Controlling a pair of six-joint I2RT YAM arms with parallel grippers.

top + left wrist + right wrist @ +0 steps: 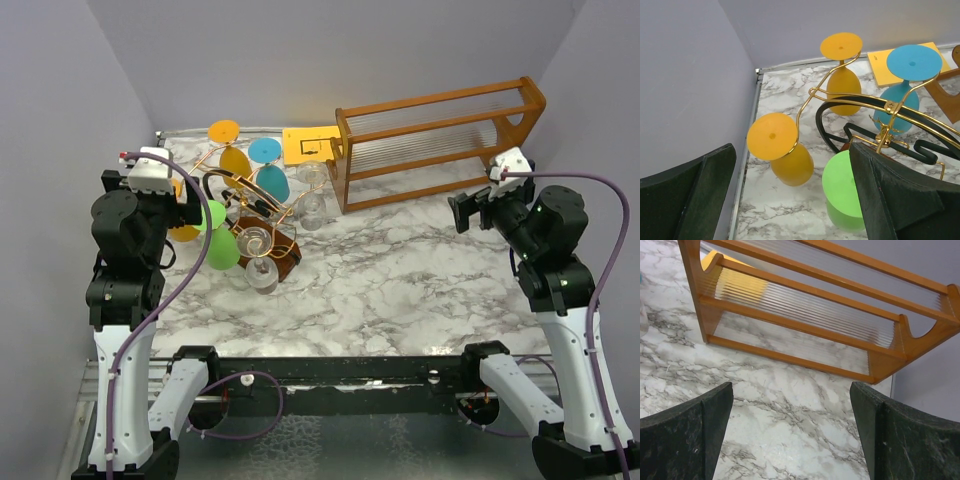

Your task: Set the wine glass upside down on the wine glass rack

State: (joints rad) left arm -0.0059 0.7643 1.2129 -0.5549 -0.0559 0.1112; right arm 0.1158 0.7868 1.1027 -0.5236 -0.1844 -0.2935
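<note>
The wine glass rack (pixel 250 205), gold wire arms with a black curved piece on a dark brown base, stands at the left. Several glasses hang upside down on it: two orange (pixel 785 150) (pixel 842 75), a teal one (pixel 905 90), a green one (pixel 845 190) and clear ones (pixel 262 272) (pixel 313 205). My left gripper (pixel 188 208) is open and empty just left of the rack; in the left wrist view (pixel 790 200) the near orange and green glasses sit between its fingers' lines. My right gripper (pixel 465 212) is open and empty over bare marble (pixel 790 440).
A large orange-brown wooden frame with clear rods (pixel 440 140) stands at the back right, just beyond my right gripper (pixel 805 325). A yellow pad (pixel 305 145) lies at the back behind the rack. The left wall (pixel 685 90) is close to my left gripper.
</note>
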